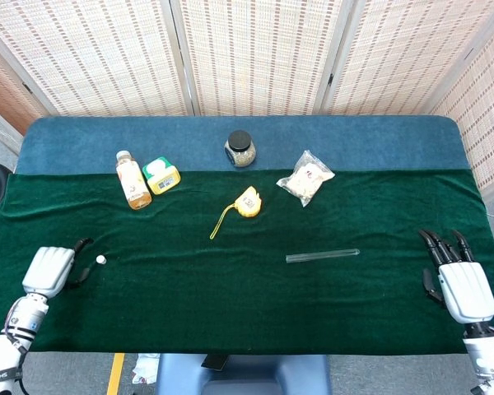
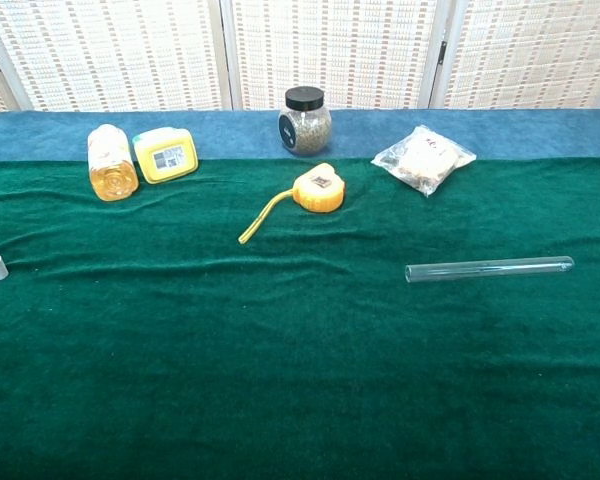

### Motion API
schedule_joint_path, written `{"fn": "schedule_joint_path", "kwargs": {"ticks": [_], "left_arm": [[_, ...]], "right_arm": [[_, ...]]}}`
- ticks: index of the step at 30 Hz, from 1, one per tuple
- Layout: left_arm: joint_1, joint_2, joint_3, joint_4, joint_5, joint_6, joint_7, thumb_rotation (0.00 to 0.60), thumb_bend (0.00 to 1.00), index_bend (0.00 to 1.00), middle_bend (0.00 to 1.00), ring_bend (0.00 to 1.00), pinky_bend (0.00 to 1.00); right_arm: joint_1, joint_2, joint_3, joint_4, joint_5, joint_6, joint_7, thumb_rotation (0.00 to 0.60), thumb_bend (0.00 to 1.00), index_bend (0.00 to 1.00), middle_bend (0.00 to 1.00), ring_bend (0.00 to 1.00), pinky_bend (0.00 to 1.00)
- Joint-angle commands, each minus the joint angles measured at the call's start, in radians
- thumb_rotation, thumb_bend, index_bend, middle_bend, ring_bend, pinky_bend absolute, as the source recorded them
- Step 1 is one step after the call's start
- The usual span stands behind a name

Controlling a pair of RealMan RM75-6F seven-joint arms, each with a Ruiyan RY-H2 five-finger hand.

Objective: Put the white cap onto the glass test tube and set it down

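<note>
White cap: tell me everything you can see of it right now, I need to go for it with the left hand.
The white cap is a small, round, plastic-looking piece, lying loose on the green cloth near the table's left edge. In the chest view it looks like a short cylinder standing on end. Nothing touches it: the left hand sits just beside it, fingers pointing its way, with a gap between. The glass test tube lies far off to the right, uncapped. Finer detail is too small to tell.
</note>
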Motion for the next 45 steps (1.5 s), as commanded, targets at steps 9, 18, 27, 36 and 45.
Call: {"fn": "schedule_joint_path", "kwargs": {"ticks": [9,18,27,36,45], "left_arm": [[-0.076,-0.079,-0.013,0.136,-0.028,-0.138,-0.027,0.6,0.34,0.44,1.0,0.86,0.81],[-0.089,-0.093,-0.011,0.153,-0.068,-0.176,0.0,0.6,0.36,0.44,1.0,0.86,0.82],[-0.093,-0.123,-0.007,0.189,-0.061,-0.173,-0.014,0.6,0.39,0.46,1.0,0.87,0.83],[-0.1,-0.135,-0.005,0.206,-0.064,-0.179,-0.001,0.6,0.39,0.47,1.0,0.87,0.83],[-0.101,-0.139,-0.005,0.209,-0.068,-0.18,-0.01,0.6,0.39,0.48,1.0,0.87,0.83]], "right_arm": [[-0.001,0.004,0.002,0.005,0.012,-0.003,0.006,0.6,0.69,0.02,0.15,0.21,0.07],[0.004,0.001,0.004,0.008,0.019,-0.013,0.006,0.6,0.69,0.03,0.15,0.21,0.07],[0.004,0.001,0.004,0.01,0.024,-0.016,0.007,0.6,0.69,0.03,0.15,0.21,0.07],[0.002,0.0,0.003,0.014,0.028,-0.015,0.011,0.6,0.69,0.03,0.15,0.21,0.07],[0.001,-0.001,0.004,0.015,0.03,-0.016,0.012,0.6,0.69,0.03,0.15,0.21,0.07]]}}
